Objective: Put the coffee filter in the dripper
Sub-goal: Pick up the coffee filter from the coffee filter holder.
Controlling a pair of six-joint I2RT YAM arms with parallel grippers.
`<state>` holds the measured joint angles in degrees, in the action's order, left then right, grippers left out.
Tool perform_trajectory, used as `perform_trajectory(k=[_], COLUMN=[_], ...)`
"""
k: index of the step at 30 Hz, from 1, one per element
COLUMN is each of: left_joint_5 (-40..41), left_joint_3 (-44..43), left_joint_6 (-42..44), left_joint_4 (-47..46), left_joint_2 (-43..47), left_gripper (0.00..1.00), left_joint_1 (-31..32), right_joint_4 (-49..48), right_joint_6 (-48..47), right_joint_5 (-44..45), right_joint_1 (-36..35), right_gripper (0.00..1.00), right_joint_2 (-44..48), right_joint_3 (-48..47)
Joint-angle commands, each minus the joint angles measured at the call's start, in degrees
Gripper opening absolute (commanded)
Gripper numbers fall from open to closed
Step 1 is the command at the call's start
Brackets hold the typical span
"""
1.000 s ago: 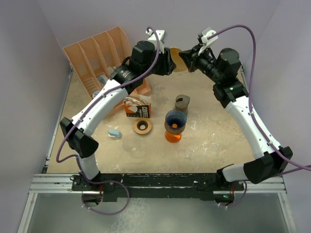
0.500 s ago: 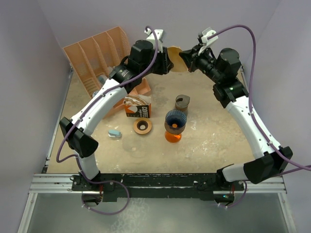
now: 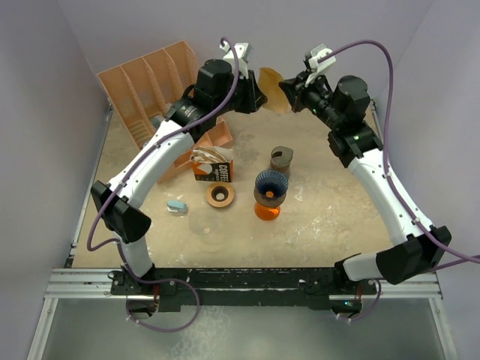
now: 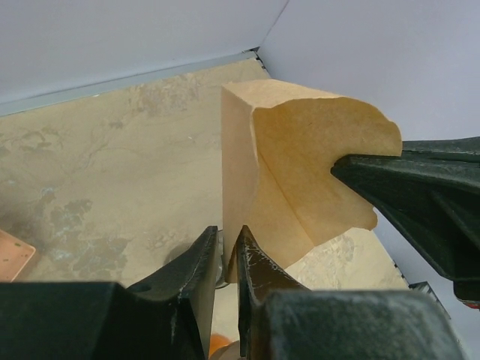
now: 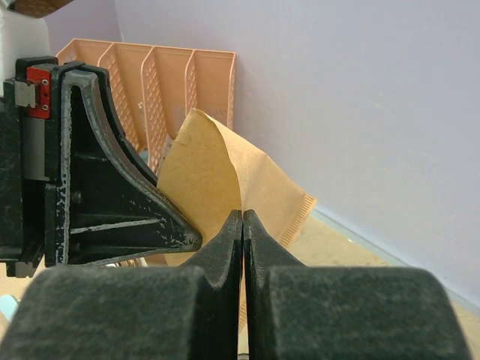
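Overhead, the left arm and the right arm are raised over the far part of the tabletop. The coffee filter is held in the air between their tips, clear of the surface and well apart from the dripper.

The right jaws are clenched on one edge of the tan paper. The right wrist view shows them meeting with no gap, the filter rising out of the seam. The left jaws stand almost together, with a narrow slit between them. The left wrist view shows the filter's lower corner running down into that slit, but whether the paper is pinched there cannot be told. The filter is partly spread, one ply bowed away from the other.

The dripper, a blue ribbed cone, stands upright on an orange base near the middle of the tabletop. Just behind it stands a brown cylindrical container. To the left are a coffee box and, in front of the box, a brown ring. A small pale-blue object lies farther left. A peach slotted organizer occupies the far left corner.
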<state>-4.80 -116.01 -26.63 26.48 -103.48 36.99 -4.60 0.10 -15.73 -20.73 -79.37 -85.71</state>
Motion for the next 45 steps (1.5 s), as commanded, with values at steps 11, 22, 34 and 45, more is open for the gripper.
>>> perform_trajectory(k=[11, 22, 34, 45], left_joint_5=[-2.48, -16.09, -33.90, -29.31], left_joint_3=[-0.55, 0.73, -2.79, -4.37], left_joint_6=[-1.24, 6.68, 35.26, 59.01], left_joint_4=[-3.64, -4.19, 19.61, 37.14], left_joint_2=[3.27, 5.06, 9.68, 12.30], left_gripper=[0.21, 0.55, 0.70, 0.72], left_joint_1=[-0.52, -0.65, -1.32, -3.42], right_joint_4=[-1.12, 2.08, 15.00, 36.85], right_joint_6=[-2.51, -5.60, -18.66, -37.14], right_joint_5=[1.26, -0.80, -4.34, -19.99], right_joint_1=[-0.27, -0.23, -0.22, -0.27], right_gripper=[0.00, 0.00, 0.00, 0.00], right_joint_2=[2.71, 4.17, 11.04, 13.76], right_joint_3=[-0.17, 0.40, 2.70, 2.96])
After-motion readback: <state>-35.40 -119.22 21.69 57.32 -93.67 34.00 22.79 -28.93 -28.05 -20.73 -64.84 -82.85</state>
